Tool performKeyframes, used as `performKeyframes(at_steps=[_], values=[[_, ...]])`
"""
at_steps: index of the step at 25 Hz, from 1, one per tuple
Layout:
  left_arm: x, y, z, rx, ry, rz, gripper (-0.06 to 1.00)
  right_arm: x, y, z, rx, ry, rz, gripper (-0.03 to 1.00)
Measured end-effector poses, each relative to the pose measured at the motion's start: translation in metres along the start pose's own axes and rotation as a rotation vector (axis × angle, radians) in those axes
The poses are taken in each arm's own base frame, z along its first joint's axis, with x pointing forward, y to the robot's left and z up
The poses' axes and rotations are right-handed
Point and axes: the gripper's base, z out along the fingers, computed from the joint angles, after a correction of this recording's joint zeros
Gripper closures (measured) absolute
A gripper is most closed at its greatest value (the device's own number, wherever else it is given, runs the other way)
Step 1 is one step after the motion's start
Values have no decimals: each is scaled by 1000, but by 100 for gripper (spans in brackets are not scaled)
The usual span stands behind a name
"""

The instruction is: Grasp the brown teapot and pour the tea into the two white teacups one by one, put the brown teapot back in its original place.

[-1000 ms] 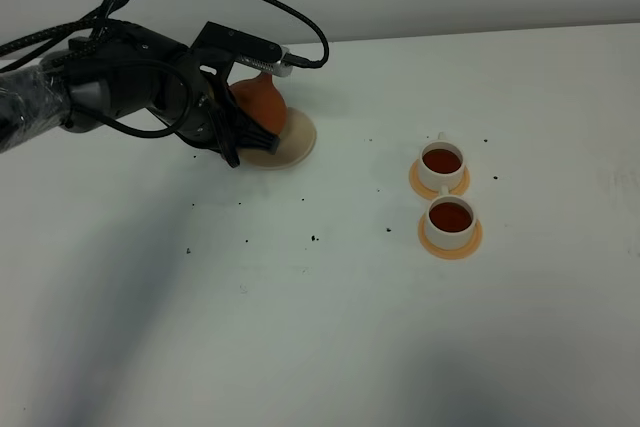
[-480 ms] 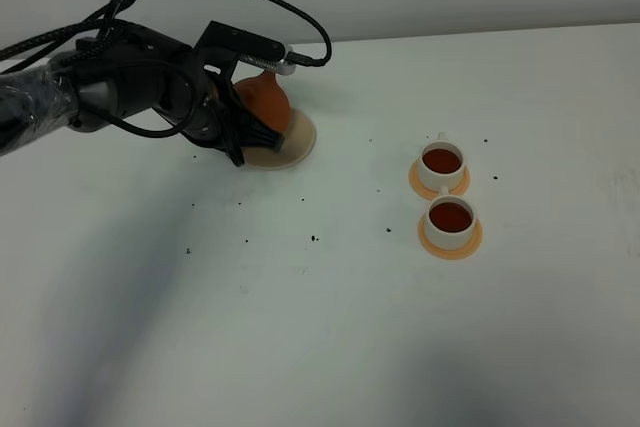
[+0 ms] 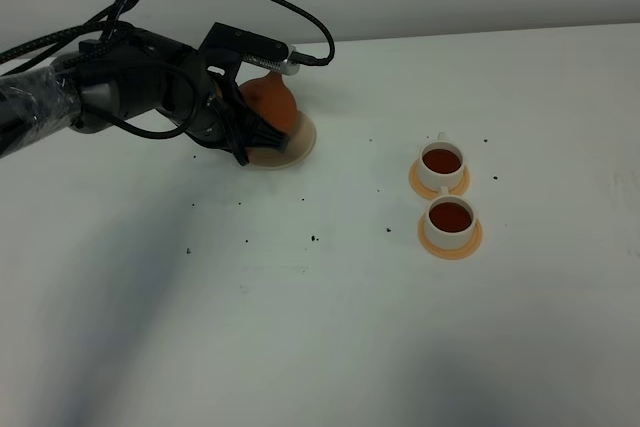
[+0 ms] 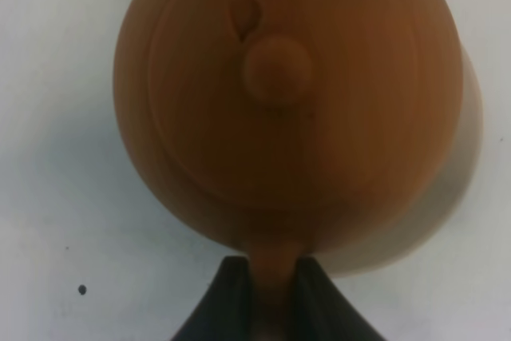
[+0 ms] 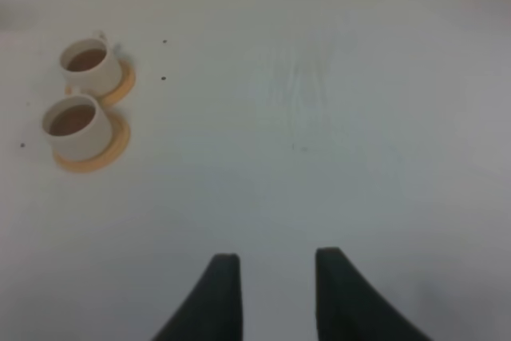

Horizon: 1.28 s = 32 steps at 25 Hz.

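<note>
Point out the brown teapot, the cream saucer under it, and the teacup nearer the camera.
brown teapot (image 4: 275, 69): left wrist view, on the lid knob.
cream saucer (image 3: 302, 143): exterior high view, on its bare right rim.
nearer teacup (image 3: 450, 234): exterior high view, on its white front wall, below the tea.

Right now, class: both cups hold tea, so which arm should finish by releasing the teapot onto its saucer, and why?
Left. The left gripper is shut on the brown teapot's handle over the saucer. The right gripper is open, empty, away from it.
</note>
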Motion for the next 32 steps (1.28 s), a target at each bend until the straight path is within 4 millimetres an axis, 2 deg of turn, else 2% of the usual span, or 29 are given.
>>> performKeyframes(at_steps=[19,21,27,30,32], values=[[4,-6,8,13,29,8,81,0,0,0,0,0,0,72],[4,-6,7,12,32,10,77,0,0,0,0,0,0,72],[3,-5,2,11,29,9,53,0,0,0,0,0,0,72],[6,-4,-4,7,76,8,48,0,0,0,0,0,0,72],[10,-3,-15,2,139,7,47,0,0,0,0,0,0,72]])
